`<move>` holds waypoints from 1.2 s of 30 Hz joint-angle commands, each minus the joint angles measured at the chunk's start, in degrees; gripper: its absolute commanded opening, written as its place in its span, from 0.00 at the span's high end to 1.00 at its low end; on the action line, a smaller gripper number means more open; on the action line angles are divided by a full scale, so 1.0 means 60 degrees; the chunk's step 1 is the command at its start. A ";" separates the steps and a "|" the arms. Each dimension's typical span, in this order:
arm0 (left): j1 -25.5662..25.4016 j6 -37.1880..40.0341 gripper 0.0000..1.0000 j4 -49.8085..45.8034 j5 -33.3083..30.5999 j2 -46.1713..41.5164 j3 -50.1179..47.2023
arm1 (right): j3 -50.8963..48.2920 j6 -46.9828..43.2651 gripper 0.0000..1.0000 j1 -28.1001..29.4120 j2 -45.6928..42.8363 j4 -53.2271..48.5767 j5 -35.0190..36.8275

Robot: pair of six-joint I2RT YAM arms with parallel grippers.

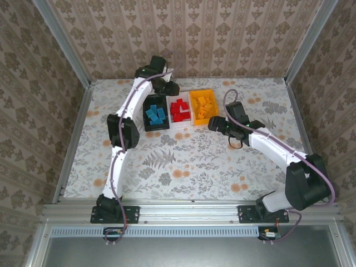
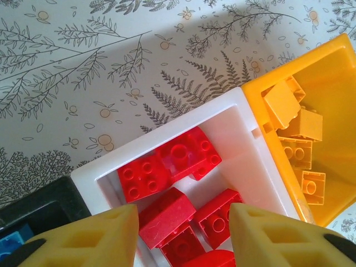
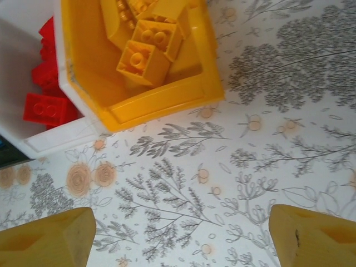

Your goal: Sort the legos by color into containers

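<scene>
Three containers stand in a row at the table's far middle. The black bin (image 1: 157,128) holds blue legos (image 1: 156,114), the white bin (image 1: 181,123) red legos (image 1: 179,109), and the orange-yellow bin (image 1: 198,94) yellow legos (image 1: 206,107). My left gripper (image 1: 169,89) hangs open above the white bin (image 2: 183,125), and red legos (image 2: 181,153) lie loose in the bin under its fingers, none gripped. My right gripper (image 1: 213,124) hovers open over bare tablecloth just in front of the orange-yellow bin (image 3: 161,103), with nothing between its fingers.
A floral tablecloth (image 1: 183,161) covers the table. Patterned walls and metal frame posts (image 1: 78,119) enclose it on three sides. The left arm's forearm reaches past the black bin's left side. In the left wrist view the black bin (image 2: 44,203) shows one blue lego (image 2: 11,245).
</scene>
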 commanded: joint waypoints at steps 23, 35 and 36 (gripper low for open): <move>0.3267 -0.0104 0.00 0.8131 -0.2491 -1.1098 -1.5098 | -0.4114 -0.5020 0.00 -0.3800 -0.0844 0.7532 -0.0130; 0.4084 0.1902 0.00 1.5225 -0.4183 -1.2242 -2.1260 | -0.5327 -0.5407 0.01 -0.3383 0.1048 1.1156 -0.0442; 0.4125 0.1983 0.00 1.5524 -0.3950 -1.1867 -2.1251 | -0.5312 -0.5397 0.02 -0.3376 0.1063 1.1157 -0.0432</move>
